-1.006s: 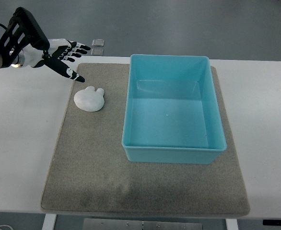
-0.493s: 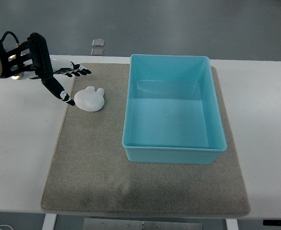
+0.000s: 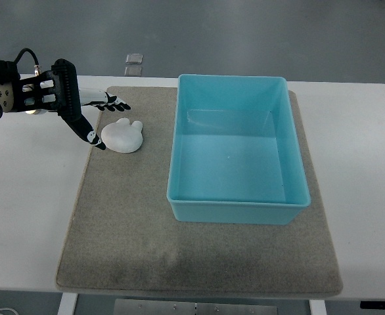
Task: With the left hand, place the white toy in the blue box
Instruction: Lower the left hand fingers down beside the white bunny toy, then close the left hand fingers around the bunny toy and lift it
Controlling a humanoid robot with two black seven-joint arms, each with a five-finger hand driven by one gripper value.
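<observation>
We see the left hand (image 3: pixel 90 118) open beside the white toy (image 3: pixel 122 136), holding nothing.

The arm enters from the left edge, and the fingers (image 3: pixel 115 102) are spread wide; the thumb tip points down just left of the toy, while the other fingers reach over the mat (image 3: pixel 133 243) just behind it. We cannot tell if any fingertip touches the toy. The toy lies on the grey mat, directly to the right of the hand. The blue box (image 3: pixel 238 207) stands farther right, past the toy, on the same mat on the white table (image 3: pixel 28 210).
</observation>
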